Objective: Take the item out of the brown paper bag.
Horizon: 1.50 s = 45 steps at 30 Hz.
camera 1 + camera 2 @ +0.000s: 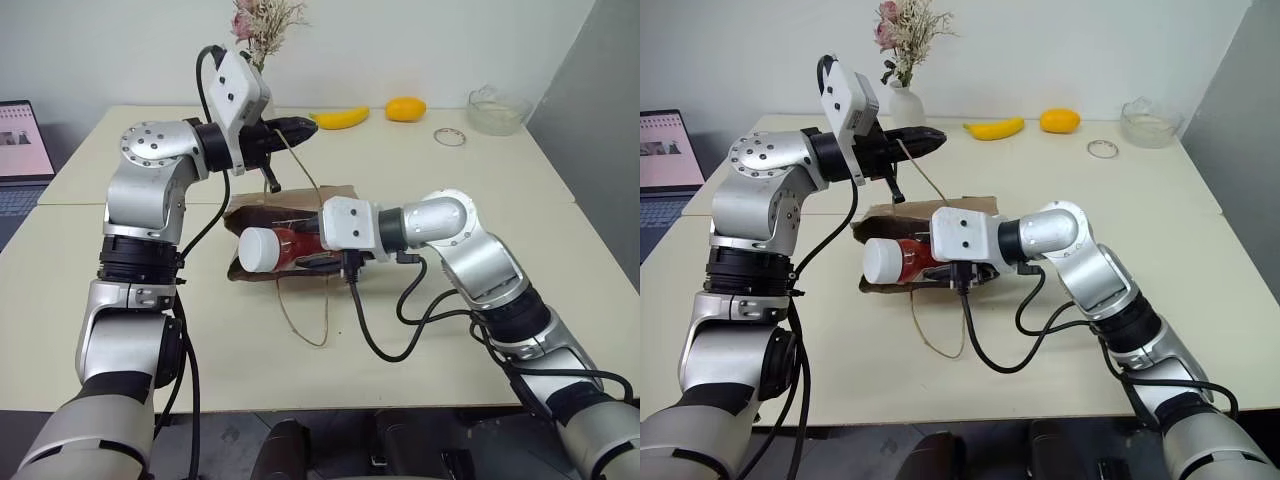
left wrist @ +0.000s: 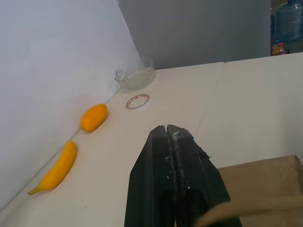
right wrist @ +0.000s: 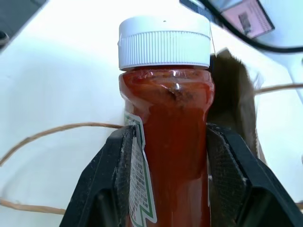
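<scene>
The brown paper bag (image 1: 332, 194) lies crinkled on the middle of the table, its mouth open. My right gripper (image 1: 303, 247) is shut on the item (image 1: 283, 246), a red bottle with a white cap (image 1: 261, 250). The bottle is held level just outside the bag's mouth. In the right wrist view the two black fingers (image 3: 116, 165) press the bottle (image 3: 170, 137) from both sides. Above and behind the bag, my left gripper (image 1: 302, 126) is shut under one cord handle (image 1: 296, 155), holding it up. The shut fingers (image 2: 168, 161) and a piece of the bag (image 2: 265, 184) appear in the left wrist view.
A second cord handle (image 1: 308, 322) trails loose toward the table's front edge. A banana (image 1: 340, 118), an orange-yellow fruit (image 1: 406, 108), a ring (image 1: 450, 137) and a glass bowl (image 1: 497, 110) lie at the back. A vase of dried flowers (image 1: 902, 60) stands behind my left arm; a laptop (image 1: 20, 150) is far left.
</scene>
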Each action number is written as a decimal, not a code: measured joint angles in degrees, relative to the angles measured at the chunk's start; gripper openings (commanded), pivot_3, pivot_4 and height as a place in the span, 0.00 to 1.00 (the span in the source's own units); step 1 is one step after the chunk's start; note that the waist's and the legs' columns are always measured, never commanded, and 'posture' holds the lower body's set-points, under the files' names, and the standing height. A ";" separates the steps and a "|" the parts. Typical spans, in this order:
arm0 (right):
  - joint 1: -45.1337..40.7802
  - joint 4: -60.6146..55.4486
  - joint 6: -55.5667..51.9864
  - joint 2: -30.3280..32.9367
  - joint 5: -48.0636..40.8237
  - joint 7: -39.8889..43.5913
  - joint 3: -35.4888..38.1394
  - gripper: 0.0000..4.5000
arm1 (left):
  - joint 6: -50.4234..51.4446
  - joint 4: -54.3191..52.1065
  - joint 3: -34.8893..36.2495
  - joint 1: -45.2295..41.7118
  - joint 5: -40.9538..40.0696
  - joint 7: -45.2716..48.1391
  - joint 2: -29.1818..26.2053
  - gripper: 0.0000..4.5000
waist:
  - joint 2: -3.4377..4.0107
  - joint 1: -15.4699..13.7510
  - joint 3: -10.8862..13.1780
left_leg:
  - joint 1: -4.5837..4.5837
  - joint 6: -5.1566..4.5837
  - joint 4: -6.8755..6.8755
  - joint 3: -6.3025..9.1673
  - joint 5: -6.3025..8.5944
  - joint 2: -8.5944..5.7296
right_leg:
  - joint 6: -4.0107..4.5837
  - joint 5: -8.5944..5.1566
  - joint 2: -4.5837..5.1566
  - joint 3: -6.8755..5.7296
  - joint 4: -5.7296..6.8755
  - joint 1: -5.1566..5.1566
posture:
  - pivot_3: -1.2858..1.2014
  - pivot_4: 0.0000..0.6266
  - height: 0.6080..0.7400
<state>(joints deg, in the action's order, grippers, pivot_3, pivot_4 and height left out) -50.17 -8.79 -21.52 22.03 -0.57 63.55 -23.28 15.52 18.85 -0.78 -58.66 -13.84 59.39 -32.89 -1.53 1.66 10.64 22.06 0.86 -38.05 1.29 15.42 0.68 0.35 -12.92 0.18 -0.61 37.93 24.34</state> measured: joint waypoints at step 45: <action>-1.95 5.47 -5.71 16.70 -15.75 -7.77 24.15 0.42 | -0.87 3.83 -1.11 -1.05 3.57 -2.52 0.51 0.00 | 0.00 -0.15 0.03 | 0.07 -0.02 0.06 -0.09 0.01 -0.04 | -0.01 0.00 0.05 0.04 -0.15 0.01 | 0.52 0.24 1.00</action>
<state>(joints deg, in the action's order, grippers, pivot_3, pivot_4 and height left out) -52.11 -3.32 -27.23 38.73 -16.32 55.78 0.87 14.65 22.68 -1.89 -59.72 -10.27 56.87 -32.38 -1.54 1.51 10.67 22.13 0.84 -37.99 1.21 15.43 0.63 0.34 -12.92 0.23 -0.57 37.77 24.34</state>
